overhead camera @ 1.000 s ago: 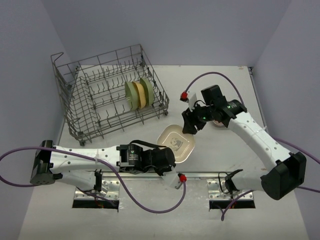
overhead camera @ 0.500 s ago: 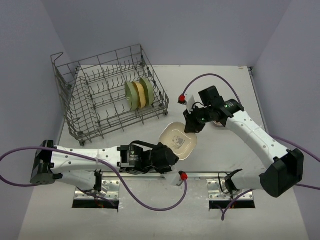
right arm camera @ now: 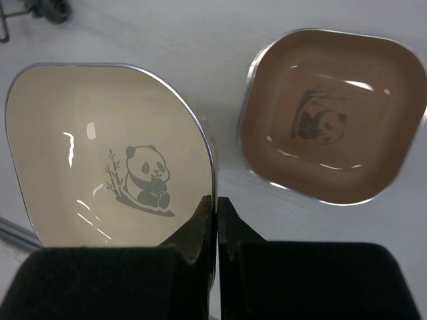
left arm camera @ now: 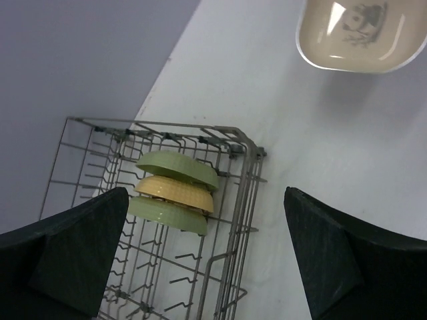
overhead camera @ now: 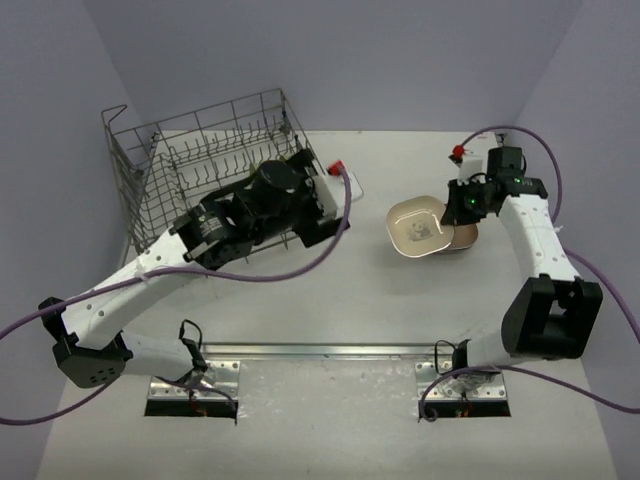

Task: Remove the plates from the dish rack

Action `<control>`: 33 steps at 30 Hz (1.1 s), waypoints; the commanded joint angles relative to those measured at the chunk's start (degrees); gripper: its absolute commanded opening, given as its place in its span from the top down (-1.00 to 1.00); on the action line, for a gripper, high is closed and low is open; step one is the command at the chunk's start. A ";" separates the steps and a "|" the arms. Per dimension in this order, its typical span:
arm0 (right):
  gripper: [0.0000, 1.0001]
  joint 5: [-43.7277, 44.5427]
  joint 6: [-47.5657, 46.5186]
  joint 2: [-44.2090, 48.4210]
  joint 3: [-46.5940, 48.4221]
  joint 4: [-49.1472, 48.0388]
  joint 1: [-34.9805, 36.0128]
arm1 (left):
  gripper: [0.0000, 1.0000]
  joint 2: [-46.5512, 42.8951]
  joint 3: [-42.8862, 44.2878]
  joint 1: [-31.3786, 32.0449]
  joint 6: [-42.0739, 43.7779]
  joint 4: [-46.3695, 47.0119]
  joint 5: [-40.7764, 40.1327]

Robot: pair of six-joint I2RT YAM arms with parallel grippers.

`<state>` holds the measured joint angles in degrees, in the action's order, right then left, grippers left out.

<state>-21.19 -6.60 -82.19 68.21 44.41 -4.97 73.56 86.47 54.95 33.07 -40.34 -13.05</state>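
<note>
The grey wire dish rack (overhead camera: 150,180) stands at the back left. My left gripper (overhead camera: 322,200) hovers over its right end, open and empty. In the left wrist view three plates stand on edge in the rack (left arm camera: 227,267): green (left arm camera: 179,168), yellow (left arm camera: 175,191), green (left arm camera: 167,214). They lie below and between my spread left gripper (left arm camera: 205,190). My right gripper (right arm camera: 216,200) is shut on the rim of a cream panda plate (right arm camera: 100,147), held at the right (overhead camera: 418,226). A brown panda plate (right arm camera: 333,120) lies on the table beside and partly under it (overhead camera: 464,240).
The left arm covers the rack's plates in the top view. Purple cables loop from both arms (overhead camera: 300,262). Grey walls close in the table at the back and both sides. A metal rail (overhead camera: 320,352) runs along the near edge.
The left gripper let go of the cream plate, opened wide and swung from the front edge up over the rack. The right gripper shut on the plate and carried it right, over the brown plate.
</note>
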 commanded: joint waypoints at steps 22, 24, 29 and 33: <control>0.96 4.47 -4.33 -23.96 12.36 -10.40 -14.63 | -1.00 -3.96 -0.48 -20.17 -22.87 3.05 10.42; 0.93 4.55 -4.13 -24.65 12.33 -10.89 -14.71 | -1.00 -4.18 -1.11 -20.37 -22.96 3.13 10.50; 0.40 4.65 -3.41 -24.57 11.85 -11.25 -14.71 | -1.00 -4.22 -2.12 -20.86 -23.26 3.16 10.38; -0.10 4.09 -1.90 -22.39 12.38 -10.39 -14.63 | -1.00 -3.99 -2.27 -21.75 -24.38 3.09 10.90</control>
<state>-16.54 -9.94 -107.74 78.00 35.20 -19.38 70.87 84.31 34.73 10.67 -39.22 -3.12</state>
